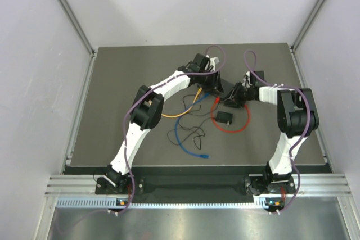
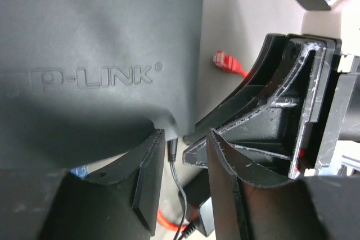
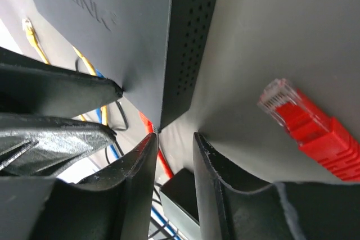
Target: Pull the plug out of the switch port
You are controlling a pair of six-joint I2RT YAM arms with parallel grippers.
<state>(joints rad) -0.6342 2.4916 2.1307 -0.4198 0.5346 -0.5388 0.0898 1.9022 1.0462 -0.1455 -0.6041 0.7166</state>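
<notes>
One switch [image 2: 95,54]: flat matte-black rectangular box with raised TP-LINK lettering, filling the upper left of both wrist views; upper centre of the overhead view.
Red plug [image 3: 292,113]: clear-tipped network connector on a red lead, lying loose on the dark grey table mat [image 1: 124,82], right of the switch and apart from it.
Left gripper [image 2: 183,178]: jaws spread, one fingertip on the switch's top by its corner.
Right gripper [image 3: 174,178]: jaws a narrow gap apart, pinching nothing, just below that corner.
Power adapter [image 1: 223,118]: small black block inside the red cable [image 1: 244,119] loop.
</notes>
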